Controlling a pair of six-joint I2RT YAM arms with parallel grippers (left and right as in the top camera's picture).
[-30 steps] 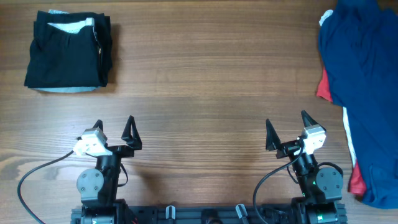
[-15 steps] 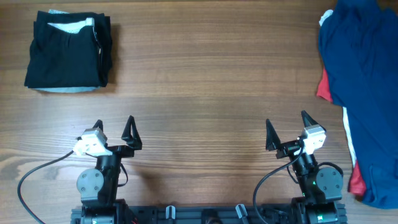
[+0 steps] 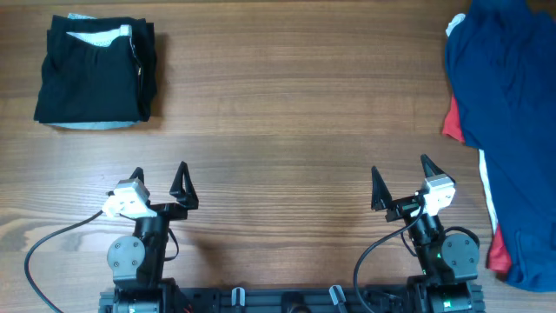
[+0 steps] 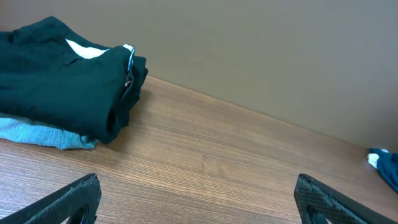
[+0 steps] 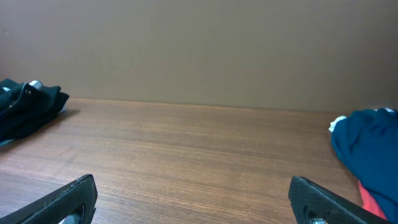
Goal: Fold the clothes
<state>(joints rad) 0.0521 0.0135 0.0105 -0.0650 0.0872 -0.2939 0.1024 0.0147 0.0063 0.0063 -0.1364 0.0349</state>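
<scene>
The dark-blue shirt (image 3: 508,104) lies in a loose heap along the right edge of the desk (image 3: 287,104), running from the far corner down toward the near side and out past what the overhead view shows. A red T-shirt (image 3: 453,122) peeks from under it on the side facing the desk's middle, and a scrap of white cloth (image 3: 455,24) shows at the far end of the heap. At the desk's far left corner sits a black folded stack (image 3: 95,74) on a pale blue piece (image 3: 87,127), which looks already done.

I'd expect the shirt to be light, limp and not at all fragile. It should sag and bunch as soon as it is lifted, and it may drag the red one along. The best hold is probably a pinch on a single layer at an edge, a hem or shoulder on the side toward the desk's middle, with one corner for each arm so the cloth can be spread flat.

Both arms are tucked low at the desk's near edge, wrists raised and fingers pointing toward the far side. The left gripper (image 3: 159,169) and the right gripper (image 3: 400,165) have their jaws spread wide and hold nothing. Both are well apart from any garment.
</scene>
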